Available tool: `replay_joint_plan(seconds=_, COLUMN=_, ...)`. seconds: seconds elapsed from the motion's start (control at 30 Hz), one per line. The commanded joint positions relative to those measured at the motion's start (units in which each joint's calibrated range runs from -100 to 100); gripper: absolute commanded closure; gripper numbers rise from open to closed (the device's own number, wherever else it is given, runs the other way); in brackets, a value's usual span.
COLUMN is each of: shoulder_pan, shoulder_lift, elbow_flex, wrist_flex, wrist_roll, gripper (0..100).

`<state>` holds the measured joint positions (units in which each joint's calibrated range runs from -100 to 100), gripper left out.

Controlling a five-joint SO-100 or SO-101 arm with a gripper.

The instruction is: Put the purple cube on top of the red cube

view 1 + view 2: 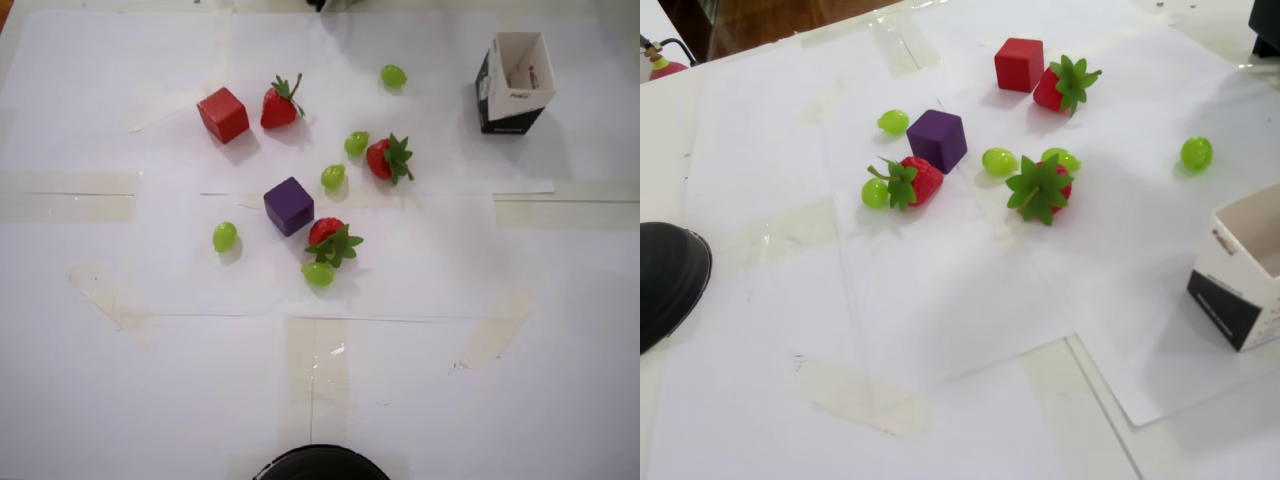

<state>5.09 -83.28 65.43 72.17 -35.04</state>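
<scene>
The purple cube (pixel 289 206) sits on the white paper near the middle of the table, apart from the red cube (pixel 223 114), which lies up and to the left in the overhead view. In the fixed view the purple cube (pixel 937 140) is in front and to the left of the red cube (pixel 1019 64). Both rest flat, with nothing on top of them. A strawberry (pixel 331 240) lies close to the purple cube's lower right corner, and another strawberry (pixel 280 104) lies just right of the red cube. No gripper shows in either view.
A third strawberry (pixel 389 158) and several green grapes, such as one (pixel 225 237) left of the purple cube, are scattered around. An open white-and-black carton (pixel 514 82) stands at the upper right. A black round object (pixel 320 464) sits at the bottom edge. A dark part (pixel 1267 25) pokes in at the top right.
</scene>
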Motion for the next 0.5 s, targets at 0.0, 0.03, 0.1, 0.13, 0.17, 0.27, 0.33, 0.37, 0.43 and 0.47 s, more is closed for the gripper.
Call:
replay_joint_plan(seconds=0.0, shoulder_pan=1.5, shoulder_lift=14.8, elbow_flex=-17.8, wrist_flex=-0.1, wrist_roll=1.4, gripper=100)
replay_joint_plan(seconds=0.03, shoulder_pan=1.7, shoulder_lift=16.9, elbow_flex=-20.1, wrist_flex=0.2, wrist_roll=1.5, gripper=100)
replay_joint_plan(seconds=0.1, shoulder_pan=2.4, shoulder_lift=21.9, elbow_flex=-25.9, wrist_flex=0.9, wrist_roll=2.7, gripper=100)
replay_joint_plan(seconds=0.13, shoulder_pan=2.8, shoulder_lift=24.7, elbow_flex=-29.2, wrist_flex=1.2, wrist_roll=3.5, gripper=100)
replay_joint_plan(seconds=0.17, shoulder_pan=3.2, shoulder_lift=28.6, elbow_flex=-33.7, wrist_flex=1.5, wrist_roll=4.6, gripper=100)
replay_joint_plan(seconds=0.27, shoulder_pan=3.7, shoulder_lift=35.0, elbow_flex=-40.9, wrist_flex=2.2, wrist_roll=5.8, gripper=100)
replay_joint_plan(seconds=0.33, shoulder_pan=3.7, shoulder_lift=41.9, elbow_flex=-48.0, wrist_flex=2.7, wrist_roll=7.1, gripper=100)
replay_joint_plan(seconds=0.37, shoulder_pan=3.8, shoulder_lift=45.4, elbow_flex=-51.3, wrist_flex=3.0, wrist_roll=7.8, gripper=100)
replay_joint_plan(seconds=0.43, shoulder_pan=3.7, shoulder_lift=49.2, elbow_flex=-54.9, wrist_flex=3.1, wrist_roll=8.8, gripper=100)
replay_joint_plan(seconds=0.47, shoulder_pan=3.5, shoulder_lift=51.3, elbow_flex=-56.7, wrist_flex=3.3, wrist_roll=9.2, gripper=100)
